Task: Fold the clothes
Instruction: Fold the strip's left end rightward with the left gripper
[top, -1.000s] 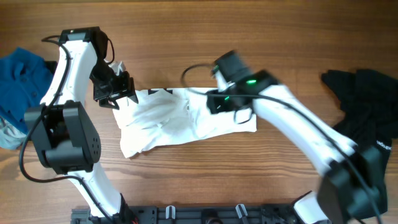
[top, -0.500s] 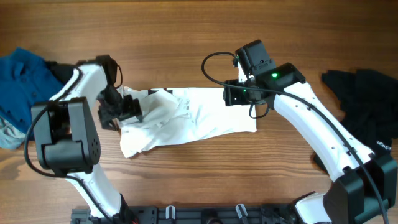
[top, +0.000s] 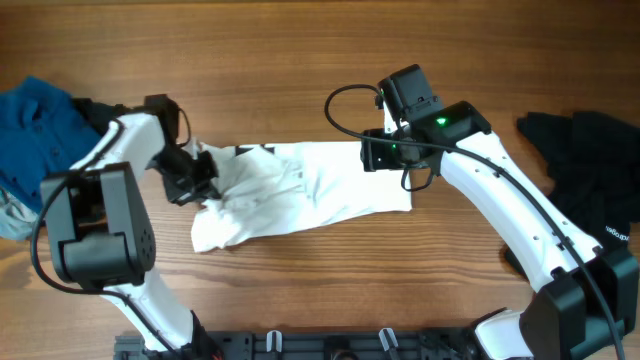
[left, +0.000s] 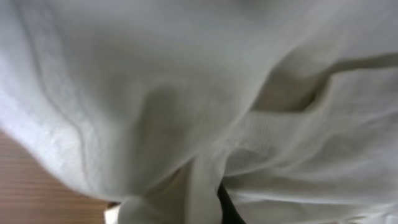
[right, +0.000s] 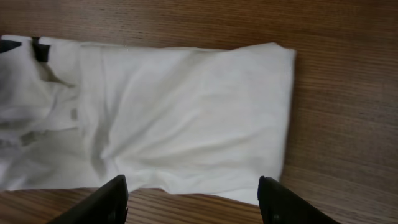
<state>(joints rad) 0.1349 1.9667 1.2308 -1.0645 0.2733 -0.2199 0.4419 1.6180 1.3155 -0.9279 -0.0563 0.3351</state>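
I am counting at least five garments on the wooden table (top: 300, 60): one white T-shirt (top: 300, 195) lying crumpled in the middle, one blue garment (top: 35, 120) heaped at the left edge with a black and a pale one by it, and one black garment (top: 585, 170) at the right edge. Both arms are reaching in. My left gripper (top: 195, 175) is pressing into the shirt's left end; white fabric is filling its camera, and its jaws are closed on the shirt. My right gripper (right: 191, 186) is hovering over the shirt's right half, jaws spread wide and holding nothing.
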